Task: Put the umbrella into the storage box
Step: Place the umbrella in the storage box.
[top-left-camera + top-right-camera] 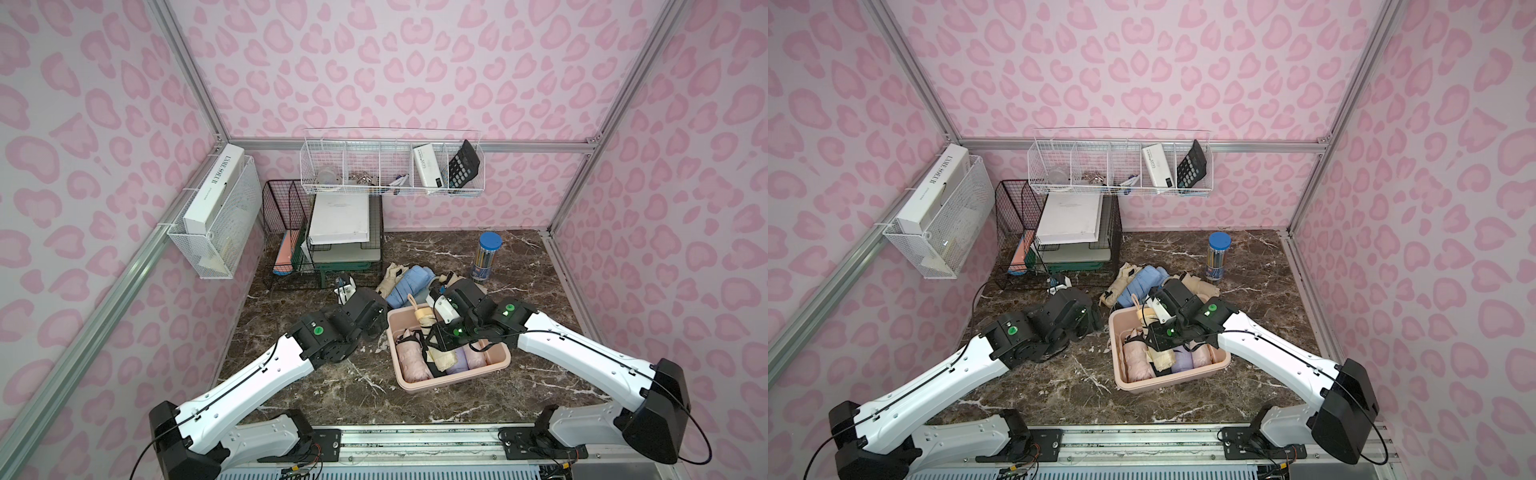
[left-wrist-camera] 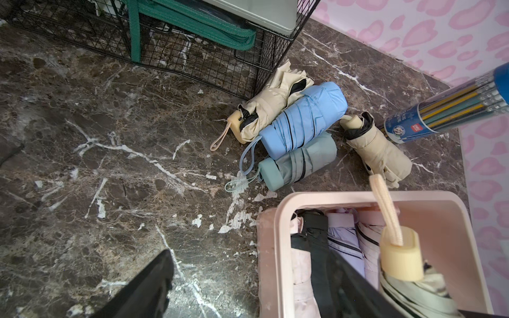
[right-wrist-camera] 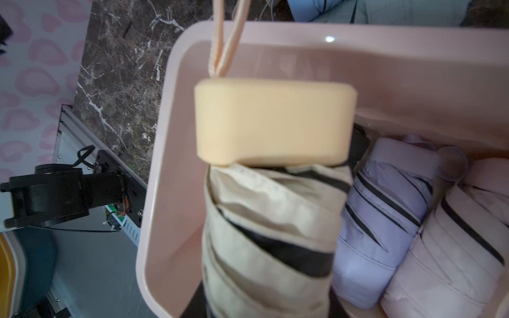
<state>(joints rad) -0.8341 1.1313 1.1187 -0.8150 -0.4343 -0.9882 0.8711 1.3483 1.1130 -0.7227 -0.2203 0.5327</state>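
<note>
Cream umbrella (image 3: 275,220) held over the storage box (image 2: 358,196).
My right tool (image 1: 434,353) grips the umbrella by its canopy, tilted, handle (image 3: 275,124) high at the far rim. I'd level it, settle it beside the lilac umbrella (image 3: 385,206) and draw the strap (image 3: 225,41) inside the rim. My left tool (image 2: 248,280) stands wide, empty, over bare surface (image 2: 110,165) just left of the box.

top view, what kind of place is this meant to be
Probably a mock desk or office corner inside a robot test booth: a white wire basket holding a calculator, a black file rack, and aluminium framing around pink walls.
</note>
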